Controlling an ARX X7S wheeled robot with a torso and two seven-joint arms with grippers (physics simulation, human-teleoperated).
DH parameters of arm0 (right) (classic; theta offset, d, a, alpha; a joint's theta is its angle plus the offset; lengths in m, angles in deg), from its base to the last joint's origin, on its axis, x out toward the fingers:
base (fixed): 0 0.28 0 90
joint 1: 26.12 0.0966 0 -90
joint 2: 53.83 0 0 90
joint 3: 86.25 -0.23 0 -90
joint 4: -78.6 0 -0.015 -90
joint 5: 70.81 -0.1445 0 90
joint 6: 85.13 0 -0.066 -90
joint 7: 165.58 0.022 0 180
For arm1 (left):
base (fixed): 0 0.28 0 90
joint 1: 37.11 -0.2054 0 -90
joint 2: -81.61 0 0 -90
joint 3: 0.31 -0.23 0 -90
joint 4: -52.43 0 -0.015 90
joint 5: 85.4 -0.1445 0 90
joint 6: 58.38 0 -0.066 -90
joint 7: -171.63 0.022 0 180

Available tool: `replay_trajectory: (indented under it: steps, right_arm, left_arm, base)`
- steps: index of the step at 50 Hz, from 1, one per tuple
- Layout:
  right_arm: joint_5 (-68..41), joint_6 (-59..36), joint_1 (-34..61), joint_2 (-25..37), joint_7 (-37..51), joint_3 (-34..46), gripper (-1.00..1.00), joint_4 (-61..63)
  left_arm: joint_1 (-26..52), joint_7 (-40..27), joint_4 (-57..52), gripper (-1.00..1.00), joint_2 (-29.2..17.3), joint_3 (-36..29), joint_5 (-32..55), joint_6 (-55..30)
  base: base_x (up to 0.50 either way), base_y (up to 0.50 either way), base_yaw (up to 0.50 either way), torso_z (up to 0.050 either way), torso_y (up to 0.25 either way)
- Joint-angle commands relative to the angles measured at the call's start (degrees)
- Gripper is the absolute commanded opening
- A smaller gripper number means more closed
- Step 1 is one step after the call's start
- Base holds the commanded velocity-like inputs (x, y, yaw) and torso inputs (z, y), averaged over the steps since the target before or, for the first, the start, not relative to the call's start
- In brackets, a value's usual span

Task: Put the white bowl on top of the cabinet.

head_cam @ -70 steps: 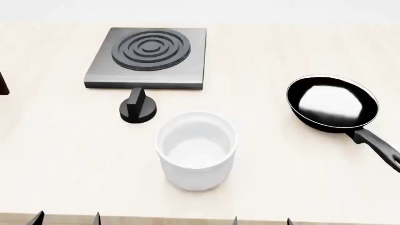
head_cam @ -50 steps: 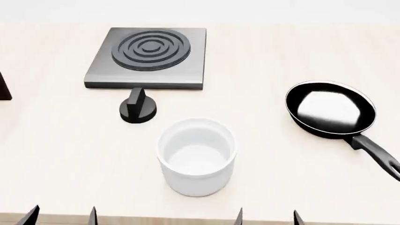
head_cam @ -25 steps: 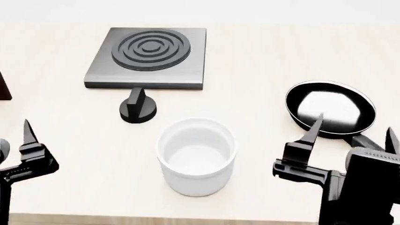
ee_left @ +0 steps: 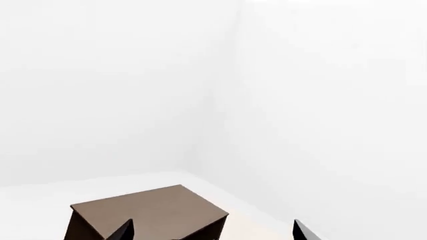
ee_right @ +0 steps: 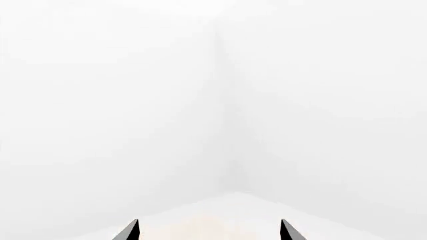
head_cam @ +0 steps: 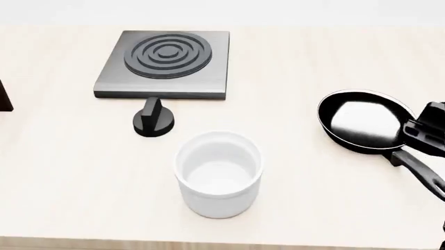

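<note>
You have one white bowl on the pale tabletop, standing upright near the front edge, a little left of centre in the head view, with nothing touching it and its inside showing bare white. There is one cabinet: your left wrist camera sees its grey-brown wood-grain top and darker brown sides against white walls, and in the head view only a dark sliver of it shows at the far left edge, well apart from the bowl. Count one square grey stove plate with concentric rings at the back, one black knob just in front of it and between it and the bowl, and one black frying pan to the right, its handle running toward the front right corner. Part of your right arm, a dark block, overlaps the pan's right rim and handle base in the head view. Your left gripper shows two dark fingertips spread wide apart with nothing between them, the cabinet top beyond them. Your right gripper likewise has its two fingertips spread apart and holding nothing, facing a white wall corner
</note>
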Motion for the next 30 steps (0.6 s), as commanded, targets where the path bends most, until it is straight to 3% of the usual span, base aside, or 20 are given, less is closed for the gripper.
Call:
replay_trajectory:
  steps: [1,8,30]
  right_arm:
    - [0.0,0.6,1.3,0.4,1.9,-3.0,1.00,-0.7]
    - [1.1,1.1,0.9,1.2,2.3,-2.1,1.00,-0.4]
    - [1.7,2.1,0.3,1.8,3.0,-0.8,1.00,-0.9]
  left_arm:
    - [1.9,-1.8,1.6,1.00,-0.8,2.3,1.2,0.4]
    - [1.9,-2.1,2.1,1.00,-1.0,1.8,1.4,0.4]
    - [1.3,-2.8,2.1,1.00,-1.8,1.0,2.0,0.7]
  base:
    - [0.00,0.00,0.00,0.000,0.000]
    - [0.00,0.07,0.00,0.000,0.000]
    - [0.00,0.50,0.00,0.000,0.000]
